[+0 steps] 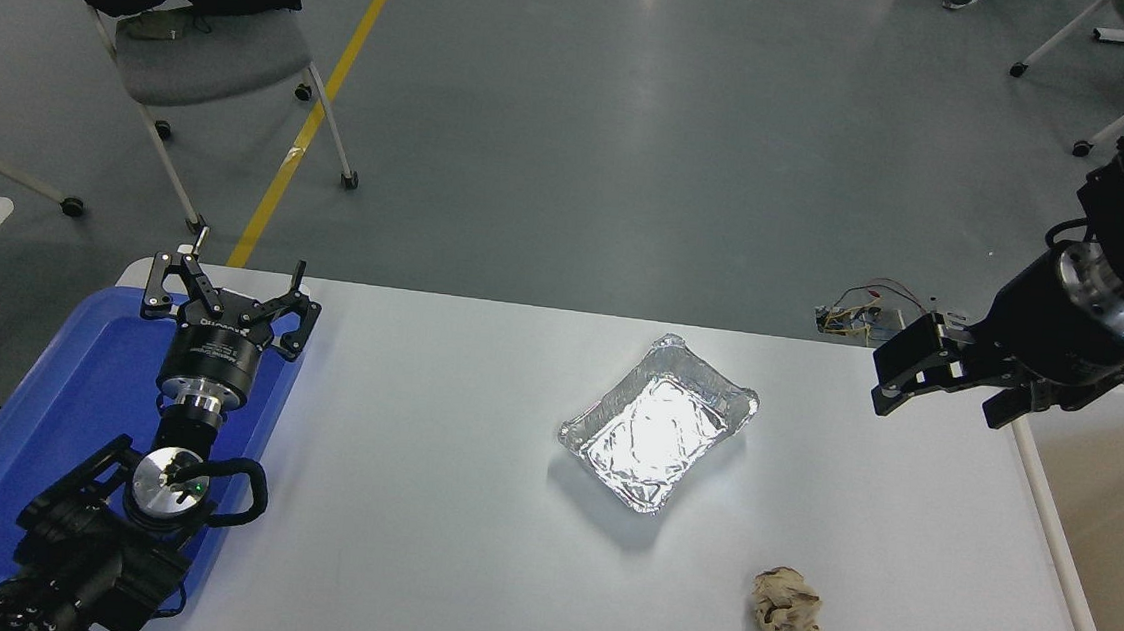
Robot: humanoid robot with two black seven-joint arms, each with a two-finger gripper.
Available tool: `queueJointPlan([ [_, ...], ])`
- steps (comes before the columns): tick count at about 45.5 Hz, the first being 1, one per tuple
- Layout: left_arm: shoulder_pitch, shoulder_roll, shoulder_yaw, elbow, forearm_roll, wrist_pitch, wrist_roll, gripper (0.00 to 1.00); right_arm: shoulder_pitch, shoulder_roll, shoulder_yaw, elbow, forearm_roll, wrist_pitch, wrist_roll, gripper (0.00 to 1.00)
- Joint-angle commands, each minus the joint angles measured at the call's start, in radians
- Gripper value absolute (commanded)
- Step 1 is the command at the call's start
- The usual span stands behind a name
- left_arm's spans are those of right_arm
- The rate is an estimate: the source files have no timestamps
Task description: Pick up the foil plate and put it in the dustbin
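Head view, the only one to hand: the foil plate is lying flat and open side up near the middle of the white table, skewed so its long axis is running from lower left to upper right, and nothing is touching it. The right gripper is hanging in the air over the table's far right corner, well apart from the plate and above table level, its fingers spread apart and carrying nothing. The dustbin is sitting just beside the table's right edge, only its white rim and part of the tan inside showing at the frame's right side. A paper ball is resting on the table nearer the robot, near the plate but not touching it. The left gripper is parked over the blue tray at the lower left, fingers open, empty. Judgement: the task is standing at its first step, the approach; the plate is not yet grasped. The next move is calling for the right arm to travel left and down toward the plate's near right rim, turning the wrist so one finger goes inside the rolled rim and one outside. The foil looks thin, so a light pinch seems wise, and the path should be skirting the ball.
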Motion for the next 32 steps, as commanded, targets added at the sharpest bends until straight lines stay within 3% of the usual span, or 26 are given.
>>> queueJointPlan([
  [1,0.0,0.0,0.0,0.0,0.0,0.0,0.0,1.0,0.001,0.002,0.006,0.0,0.002,0.0,0.001,1.0],
  [32,0.0,0.0,0.0,0.0,0.0,0.0,0.0,1.0,-0.048,0.034,0.035,-0.021,-0.002,-0.003,0.0,1.0],
])
